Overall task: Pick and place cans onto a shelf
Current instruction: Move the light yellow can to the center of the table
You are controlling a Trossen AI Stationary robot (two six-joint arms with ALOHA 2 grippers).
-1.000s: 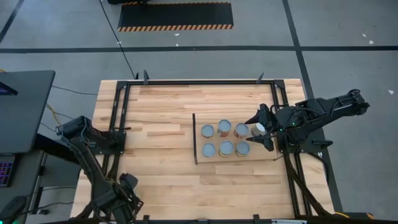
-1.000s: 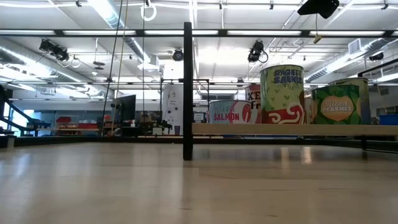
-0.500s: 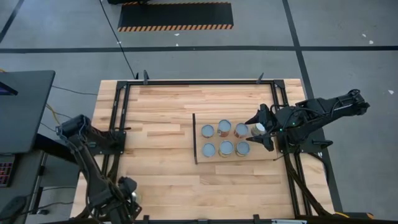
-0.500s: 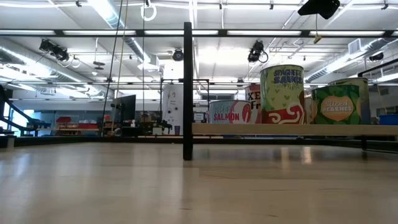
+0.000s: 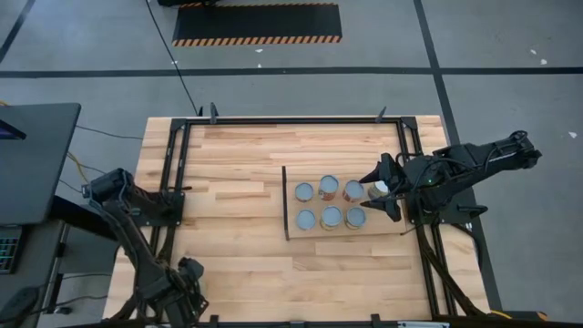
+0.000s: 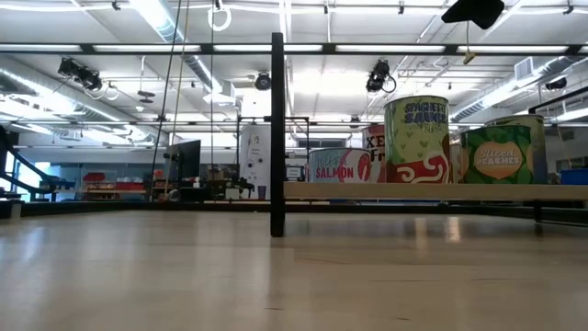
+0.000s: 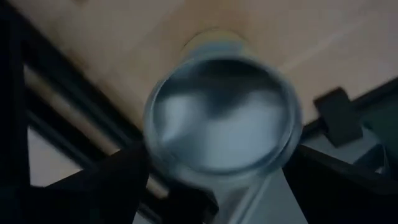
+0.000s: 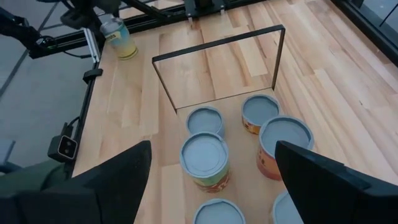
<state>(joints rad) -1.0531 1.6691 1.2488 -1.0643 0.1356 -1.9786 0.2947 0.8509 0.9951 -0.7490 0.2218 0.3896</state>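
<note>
Several cans [image 5: 330, 202] stand upright in two rows on the shelf [image 6: 432, 191], right of its dark upright strip [image 5: 285, 202]. A glaring white can [image 5: 377, 189] stands at their right end. My right gripper [image 5: 381, 191] hovers open above that end, well over the cans. My left gripper [image 5: 189, 278] is at the table's near left corner, open, pointing down. Its fingers [image 7: 124, 177] stand on either side of a yellow-labelled can [image 7: 221, 118]. That can stands on the table in the right wrist view [image 8: 121, 38].
Black frame rails [image 5: 173, 173] run along the table's left, far and right edges. Bare planked tabletop [image 5: 232, 173] lies between the left arm and the shelf's strip. The wire-like strip stands upright in the right wrist view [image 8: 217, 62].
My left gripper has shifted a little toward the table's near edge and back again over the near left corner. My right gripper has kept still above the shelf, and the cans on the shelf have not moved.
</note>
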